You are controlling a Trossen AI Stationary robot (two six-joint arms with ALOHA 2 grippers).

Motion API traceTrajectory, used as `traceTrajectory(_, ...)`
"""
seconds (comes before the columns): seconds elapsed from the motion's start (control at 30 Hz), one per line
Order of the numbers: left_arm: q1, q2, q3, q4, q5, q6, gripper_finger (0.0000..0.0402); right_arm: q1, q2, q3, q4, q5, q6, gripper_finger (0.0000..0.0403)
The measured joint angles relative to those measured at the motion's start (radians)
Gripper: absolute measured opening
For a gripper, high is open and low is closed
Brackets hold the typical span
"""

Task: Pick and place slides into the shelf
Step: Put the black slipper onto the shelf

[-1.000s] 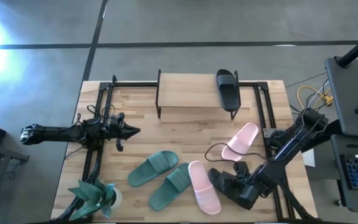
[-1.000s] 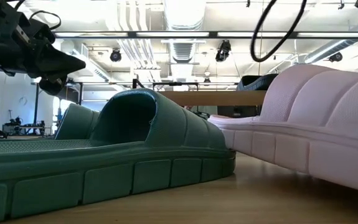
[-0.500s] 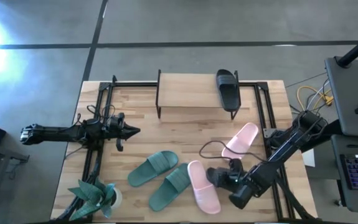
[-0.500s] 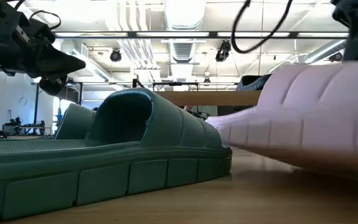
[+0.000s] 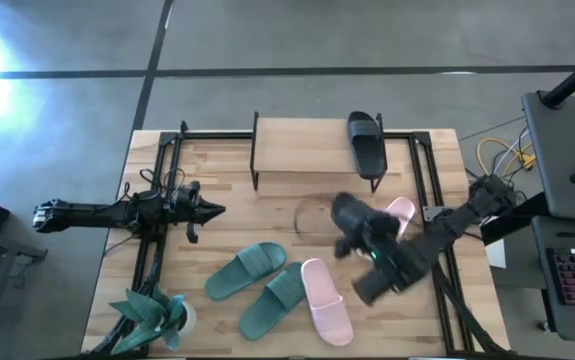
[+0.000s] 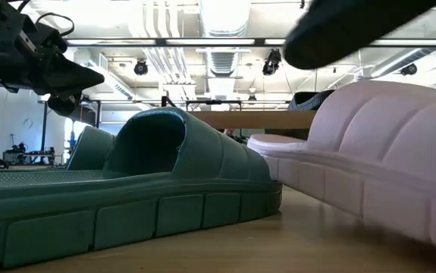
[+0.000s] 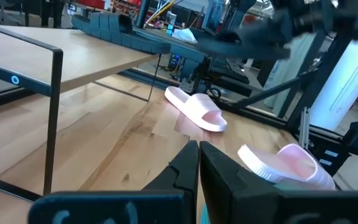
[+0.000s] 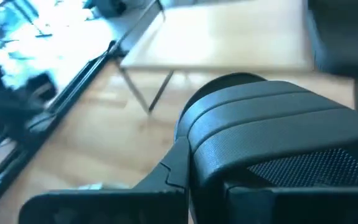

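Since a second ago the right gripper (image 5: 367,255) has been lifting a black slide (image 5: 352,222) off the table's (image 5: 277,210) front right corner and swinging it up toward the shelf (image 5: 302,145); the pink slide (image 5: 325,302) it brushed is lying slightly turned.

From above, the right fingers are clamping that black slide, which is hanging over the middle of the table, between the shelf and a second pink slide (image 5: 399,210). Another black slide (image 5: 366,140) is already sitting at the shelf's right end. Two green slides (image 5: 264,282) are lying near the front. The left gripper (image 5: 205,211) is waiting at the left side, fingers shut on nothing.

At table height, a green slide (image 6: 127,197) and a pink one (image 6: 369,174) are filling the foreground, with the carried black slide (image 6: 346,26) passing overhead.

The left wrist camera is looking past the shelf's front at the far pink slide (image 7: 194,112).

The right wrist camera is showing the black strap (image 8: 272,143) gripped close, shelf top (image 8: 228,37) ahead.

The slide is looking heavy on one side, so it could be twisting in the grip. Coming in low, it could be striking the plank edge or knocking the slide already there. The open plank to the left is leaving plenty of room.
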Motion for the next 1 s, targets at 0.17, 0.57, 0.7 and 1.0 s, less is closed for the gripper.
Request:
traceTrajectory(0.17,0.0,0.0,0.0,0.0,0.0,0.0,0.0,-0.203,0.001,0.089,0.141,-0.002,-0.282,0.0013)
traceTrajectory(0.57,0.0,0.0,0.0,0.0,0.0,0.0,0.0,-0.618,0.016,0.1,0.683,-0.009,-0.908,0.0013)
traceTrajectory(0.7,0.0,0.0,0.0,0.0,0.0,0.0,0.0,-0.678,0.073,0.098,0.692,-0.005,-0.896,0.0013)
traceTrajectory(1.0,0.0,-0.001,0.0,0.0,0.0,0.0,0.0,-0.707,0.265,0.146,0.704,0.151,-0.909,0.0013)
